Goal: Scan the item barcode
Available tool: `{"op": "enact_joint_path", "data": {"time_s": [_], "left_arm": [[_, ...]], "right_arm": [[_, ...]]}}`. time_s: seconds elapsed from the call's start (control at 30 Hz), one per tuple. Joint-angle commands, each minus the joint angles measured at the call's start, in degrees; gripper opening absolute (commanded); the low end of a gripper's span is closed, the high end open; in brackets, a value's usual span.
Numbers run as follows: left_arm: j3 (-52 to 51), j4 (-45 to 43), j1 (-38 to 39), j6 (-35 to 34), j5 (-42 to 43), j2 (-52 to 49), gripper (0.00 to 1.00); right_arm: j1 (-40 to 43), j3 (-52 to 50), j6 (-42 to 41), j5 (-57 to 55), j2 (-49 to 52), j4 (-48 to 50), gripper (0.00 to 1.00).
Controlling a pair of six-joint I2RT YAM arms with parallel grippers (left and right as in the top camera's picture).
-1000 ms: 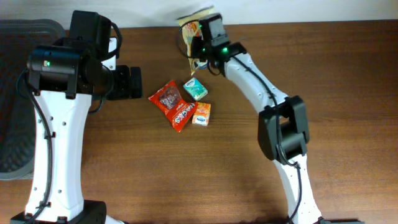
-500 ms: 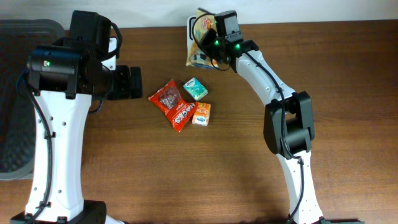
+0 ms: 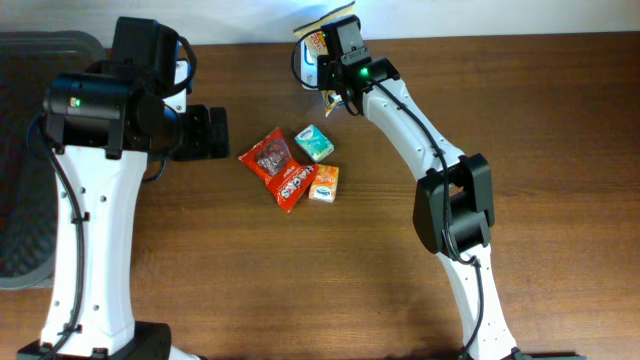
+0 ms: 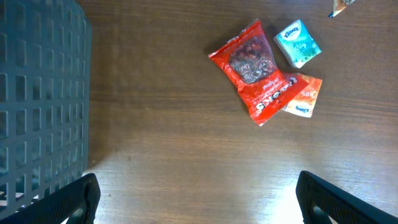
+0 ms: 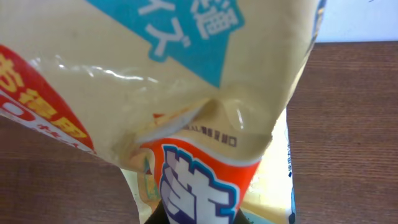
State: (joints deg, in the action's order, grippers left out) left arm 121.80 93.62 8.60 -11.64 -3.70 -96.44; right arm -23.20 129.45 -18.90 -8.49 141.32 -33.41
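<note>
"Where's the snack bag (image 3: pixel 316 40)?"

"At the far edge of the bench (image 3: pixel 560 150). The right claw (image 3: pixel 327 68) is clamped tight on one end of it, and the crumpled wrapper fills its wrist view."

"And the left claw (image 3: pixel 212 133)?"

"Spread wide with nothing in it, over bare wood near the grey basket (image 4: pixel 37 93). The red packet (image 3: pixel 278 168), teal tissue pack (image 3: pixel 314 143) and orange pack (image 3: pixel 324 183) lie huddled together mid-bench, between the two arms."
</note>
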Motion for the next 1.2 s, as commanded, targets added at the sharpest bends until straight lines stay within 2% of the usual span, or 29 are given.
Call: {"op": "enact_joint_path", "data": {"time_s": [0.0,0.1,0.17,0.23,0.27,0.4,0.53,0.63,0.67,0.7,0.73,0.8,0.9,1.0,1.07,1.17], "left_arm": [[0.15,-0.07,-0.15,-0.5,-0.63,-0.13,0.99],[0.15,-0.07,-0.15,-0.52,-0.63,-0.13,0.99],[0.15,-0.07,-0.15,-0.52,-0.63,-0.13,0.99],[0.15,-0.07,-0.15,-0.52,-0.61,-0.13,0.99],[0.15,-0.07,-0.15,-0.52,-0.63,-0.13,0.99],[0.15,-0.07,-0.15,-0.52,-0.63,-0.13,0.99],[0.15,-0.07,-0.15,-0.52,-0.63,-0.13,0.99],[0.15,-0.07,-0.15,-0.5,-0.63,-0.13,0.99],[0.15,-0.07,-0.15,-0.52,-0.63,-0.13,0.99],[0.15,-0.07,-0.15,-0.52,-0.63,-0.13,0.99],[0.15,-0.07,-0.15,-0.52,-0.63,-0.13,0.99],[0.15,-0.07,-0.15,-0.52,-0.63,-0.13,0.99],[0.15,-0.07,-0.15,-0.52,-0.63,-0.13,0.99],[0.15,-0.07,-0.15,-0.52,-0.63,-0.13,0.99],[0.15,-0.07,-0.15,-0.52,-0.63,-0.13,0.99],[0.15,-0.07,-0.15,-0.52,-0.63,-0.13,0.99]], "right_arm": [[-0.79,1.29,0.02,-0.33,0.55,-0.72,0.04],[1.29,1.42,0.0,-1.38,-4.31,-2.01,0.04],[6.38,1.46,0.02,-1.38,-10.05,-5.05,0.04],[13.79,1.46,0.02,-1.38,-14.21,-11.21,0.04],[22.99,1.46,0.0,-1.33,-15.39,-18.4,0.04],[43.01,1.16,0.04,-1.44,-14.08,-30.1,0.04],[59.91,-1.73,0.0,-1.38,-14.08,-32.33,0.04],[66.45,-6.4,0.0,-1.36,-14.03,-29.75,0.05],[68.02,-9.03,0.0,-0.94,-13.92,-28.0,0.22],[68.32,-11.8,0.0,-0.94,-13.88,-26.21,0.84],[68.13,-13.81,0.0,-0.9,-13.86,-25.03,0.99],[67.12,-15.3,0.02,1.14,-13.81,-24.74,0.99],[65.13,-14.29,0.02,12.44,-16.41,-26.43,0.99],[60.39,-14.03,0.33,40.15,-24.06,-28.74,0.99],[54.34,-14.03,5.01,47.58,-26.01,-30.62,0.99],[36.04,-15.76,15.85,46.84,-23.34,-38.97,0.99]]}}
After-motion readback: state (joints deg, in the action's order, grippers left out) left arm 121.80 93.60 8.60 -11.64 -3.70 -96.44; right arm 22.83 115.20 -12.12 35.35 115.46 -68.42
